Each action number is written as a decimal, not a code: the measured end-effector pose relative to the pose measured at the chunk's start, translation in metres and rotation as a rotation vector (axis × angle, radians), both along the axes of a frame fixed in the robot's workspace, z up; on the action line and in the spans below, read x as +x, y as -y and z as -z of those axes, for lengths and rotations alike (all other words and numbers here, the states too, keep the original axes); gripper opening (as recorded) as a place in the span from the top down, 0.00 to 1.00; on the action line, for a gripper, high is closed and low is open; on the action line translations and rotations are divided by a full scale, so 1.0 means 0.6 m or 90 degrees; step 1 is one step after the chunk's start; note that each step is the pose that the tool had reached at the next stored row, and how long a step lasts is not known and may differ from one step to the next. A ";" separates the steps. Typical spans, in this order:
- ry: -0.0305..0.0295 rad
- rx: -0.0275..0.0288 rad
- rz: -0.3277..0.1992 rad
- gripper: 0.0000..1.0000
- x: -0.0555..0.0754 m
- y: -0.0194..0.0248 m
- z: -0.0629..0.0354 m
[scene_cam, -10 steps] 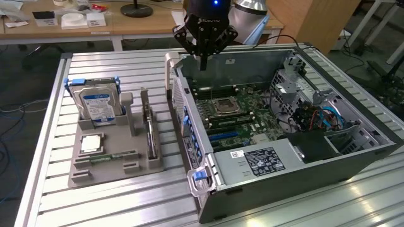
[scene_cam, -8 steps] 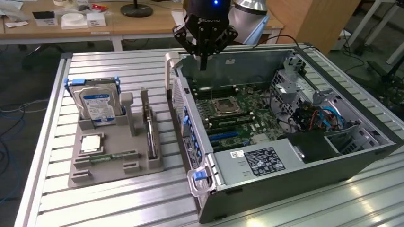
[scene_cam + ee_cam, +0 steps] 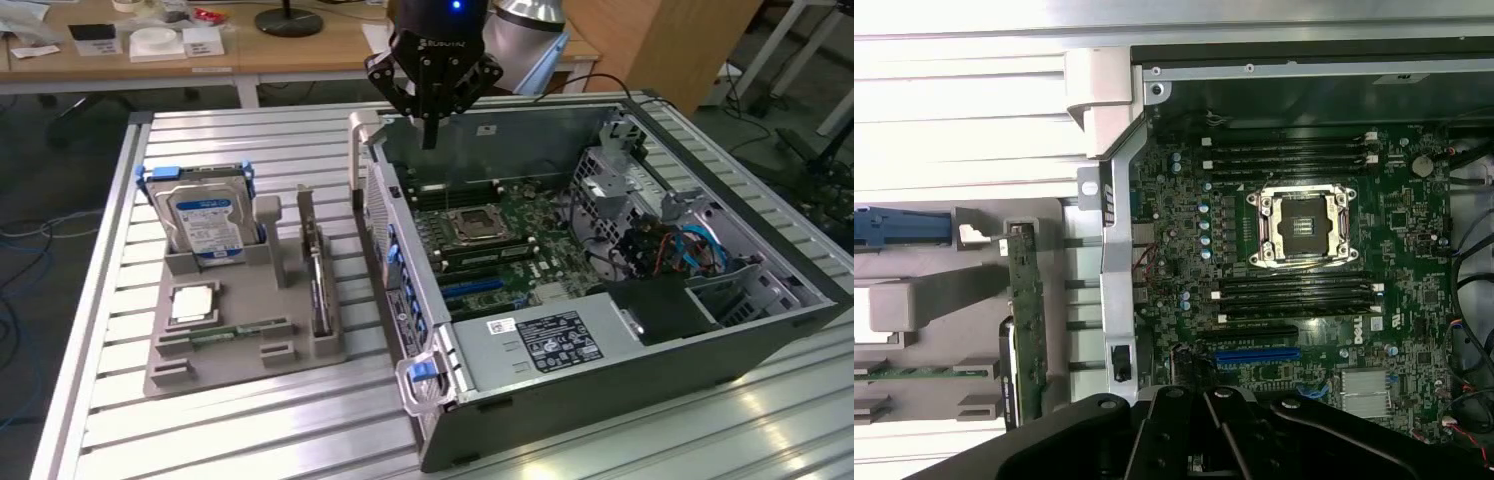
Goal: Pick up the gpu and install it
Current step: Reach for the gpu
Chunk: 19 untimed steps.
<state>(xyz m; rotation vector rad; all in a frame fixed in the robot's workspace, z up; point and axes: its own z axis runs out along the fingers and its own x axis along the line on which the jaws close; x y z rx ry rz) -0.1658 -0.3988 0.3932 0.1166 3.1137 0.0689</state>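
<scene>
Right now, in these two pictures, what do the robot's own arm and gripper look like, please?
The black gripper has angular linkage bars on both sides, which narrow down toward a slim tip. Its body carries a line of small white lettering, and a small blue light glows above that. Behind it, the arm has a rounded silver-grey joint.

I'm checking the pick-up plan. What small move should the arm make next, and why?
Probably shift toward the exterior view's left, over the gpu. The gripper hangs shut and empty above the open computer case, while the gpu stands on edge in the gray holder beside it.
</scene>
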 end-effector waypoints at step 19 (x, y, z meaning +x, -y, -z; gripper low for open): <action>0.0000 0.0000 0.000 0.89 -0.046 0.0000 0.000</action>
